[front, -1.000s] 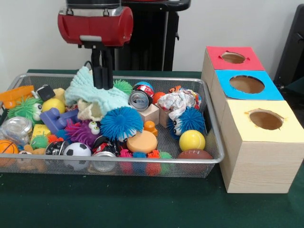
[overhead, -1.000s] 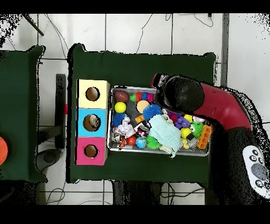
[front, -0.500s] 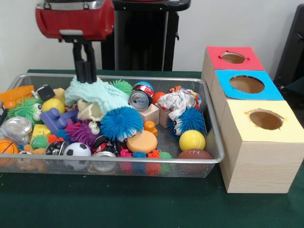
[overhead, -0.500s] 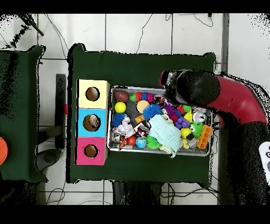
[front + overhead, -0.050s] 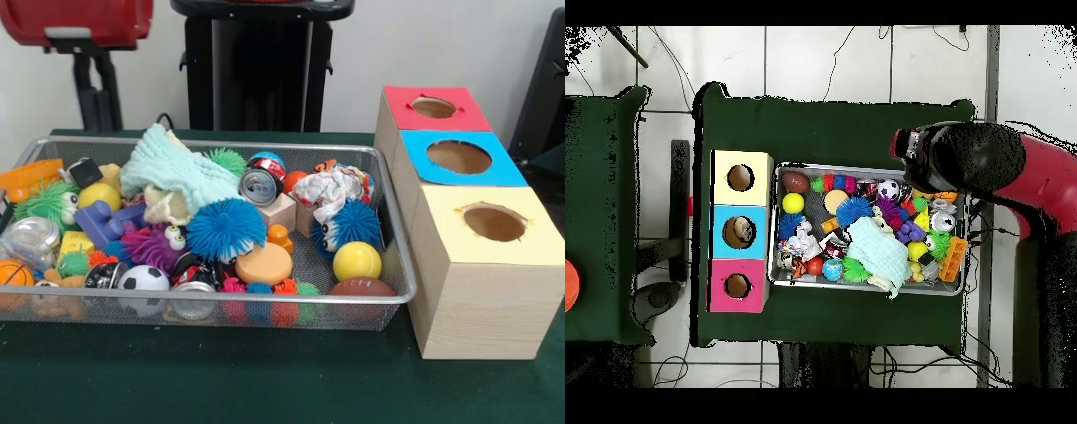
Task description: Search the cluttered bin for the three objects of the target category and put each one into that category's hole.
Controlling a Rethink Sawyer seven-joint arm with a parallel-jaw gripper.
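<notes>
Dark green surface (image 5: 265, 389) carrying a silver wire-mesh bin (image 5: 393, 256) of toys beside three wooden boxes with holes.
The black end effector (image 5: 99, 119) hangs above the bin's corner, empty; it is closed. The pale green knitted cloth (image 5: 181, 177) lies atop the clutter.

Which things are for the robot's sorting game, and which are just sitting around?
For the job:
gripper, wire bin, toy pile, red box, blue box, yellow box.

Just lying about:
side table, orange thing on it.
</notes>
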